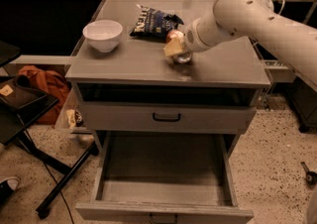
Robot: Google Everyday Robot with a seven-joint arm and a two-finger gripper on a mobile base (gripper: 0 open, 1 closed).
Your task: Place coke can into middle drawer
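The coke can (181, 57) lies on its side on the grey cabinet top (124, 62), right of centre, just in front of the chip bag; I see a bit of its red side and its silver end. My gripper (175, 47) is at the can, covering its left front side, with the white arm reaching in from the upper right. The middle drawer (163, 171) is pulled out below, towards the camera, and its grey floor is bare. Its handle (161, 216) is at the bottom edge of the view.
A white bowl (103, 34) stands on the left of the cabinet top. A dark blue chip bag (154, 21) lies at the back. A closed grey drawer front with a black handle (166, 117) is above the open drawer. A black stand (29, 119) and a shoe (7, 186) are at left.
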